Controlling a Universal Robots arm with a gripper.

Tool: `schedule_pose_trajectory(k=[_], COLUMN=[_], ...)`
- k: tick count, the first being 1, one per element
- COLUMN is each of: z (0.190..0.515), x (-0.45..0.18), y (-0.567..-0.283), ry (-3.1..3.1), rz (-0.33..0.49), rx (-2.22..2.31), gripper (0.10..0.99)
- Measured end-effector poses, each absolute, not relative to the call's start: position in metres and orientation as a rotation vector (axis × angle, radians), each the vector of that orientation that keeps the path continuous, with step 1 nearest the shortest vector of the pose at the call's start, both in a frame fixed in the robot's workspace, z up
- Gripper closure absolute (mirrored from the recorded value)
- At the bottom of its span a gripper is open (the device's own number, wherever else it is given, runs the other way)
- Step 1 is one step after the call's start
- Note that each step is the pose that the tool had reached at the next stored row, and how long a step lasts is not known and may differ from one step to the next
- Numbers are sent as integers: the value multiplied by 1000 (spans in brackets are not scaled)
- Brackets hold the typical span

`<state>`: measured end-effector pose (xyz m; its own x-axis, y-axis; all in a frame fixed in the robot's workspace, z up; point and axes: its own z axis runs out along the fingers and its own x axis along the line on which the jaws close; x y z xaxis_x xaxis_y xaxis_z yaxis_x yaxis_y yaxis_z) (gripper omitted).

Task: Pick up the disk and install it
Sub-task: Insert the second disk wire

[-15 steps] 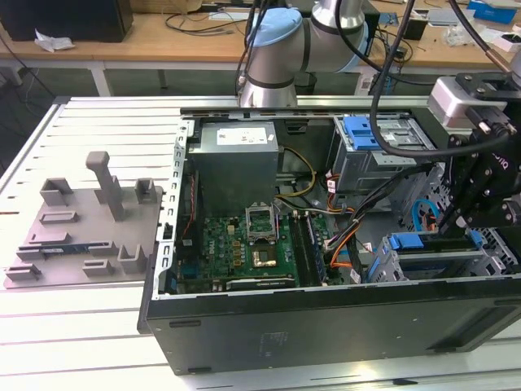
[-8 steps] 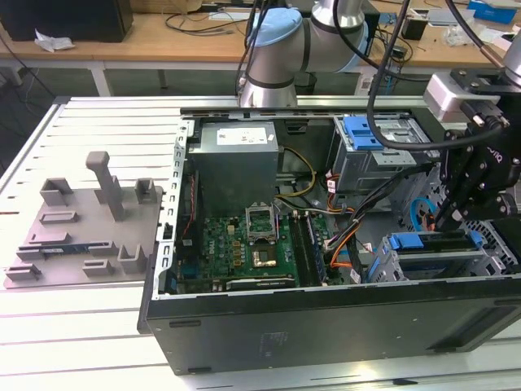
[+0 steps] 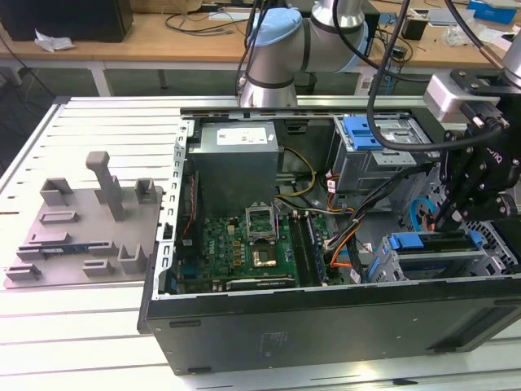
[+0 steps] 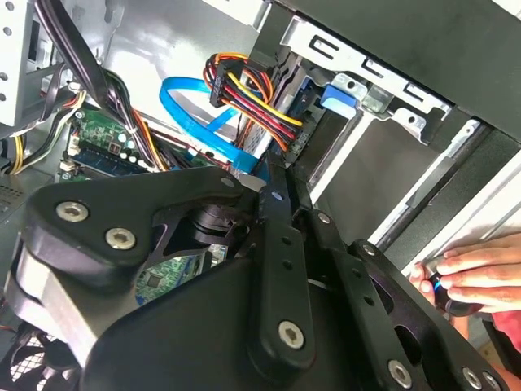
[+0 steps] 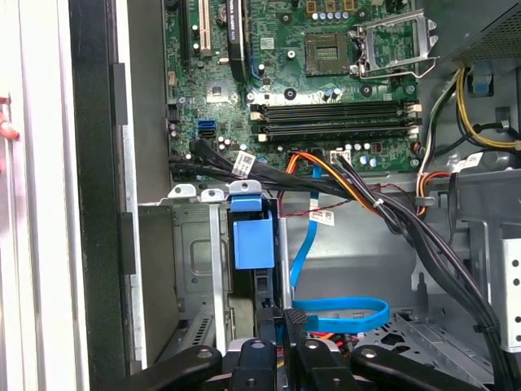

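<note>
The disk (image 3: 423, 242) stands on edge in the grey drive cage (image 3: 488, 261) at the exterior view's right, inside the open computer case. Its blue carrier bracket shows along the top. In the first wrist view the disk's blue end (image 5: 252, 240) sits in the cage slot; in the second wrist view its blue bracket (image 4: 338, 96) shows past the cables. My gripper (image 3: 446, 216) hangs just above the cage. Its black fingers lie close together, shut, with the tips (image 5: 281, 318) (image 4: 281, 175) at the disk's cable end. Whether they touch it is hidden.
A blue flat cable (image 5: 334, 314) and a red-yellow power plug (image 4: 244, 90) crowd the fingertips. A person's hand (image 4: 472, 277) holds a dark object beyond the case. A second cage with a blue latch (image 3: 362, 130), the motherboard (image 3: 244, 244) and a grey fixture plate (image 3: 81, 220) lie further left in the exterior view.
</note>
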<state>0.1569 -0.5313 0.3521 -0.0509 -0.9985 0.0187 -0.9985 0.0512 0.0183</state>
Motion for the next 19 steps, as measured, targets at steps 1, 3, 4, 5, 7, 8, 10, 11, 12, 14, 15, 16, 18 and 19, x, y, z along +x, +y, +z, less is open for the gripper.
schedule_pose_trajectory(k=[1, 3, 4, 5, 7, 8, 10, 11, 12, 14, 15, 16, 18, 19], z=[352, 352, 352, 351, 351, 351, 350, 350, 350, 349, 349, 349, 349, 349], x=[157, 157, 157, 157, 157, 157, 157, 157, 157, 157, 157, 157, 157, 157], y=[-531, -532, -532, -532, -532, -532, -532, -532, -532, -532, -532, -532, -532, -532], ry=[-2259, -2259, -2258, -2258, -2259, -2259, -2259, -2259, -2259, -2259, -2259, -2258, -2259, -2259], rz=[-1, -1, 0, 0, 0, 0, 0, -1, -1, 0, -1, 0, -1, -1], rx=[2146, 2146, 2146, 2146, 2146, 2146, 2146, 2146, 2146, 2146, 2146, 2146, 2146, 2146], gripper=[925, 925, 925, 925, 925, 925, 925, 925, 925, 925, 925, 925, 925, 925])
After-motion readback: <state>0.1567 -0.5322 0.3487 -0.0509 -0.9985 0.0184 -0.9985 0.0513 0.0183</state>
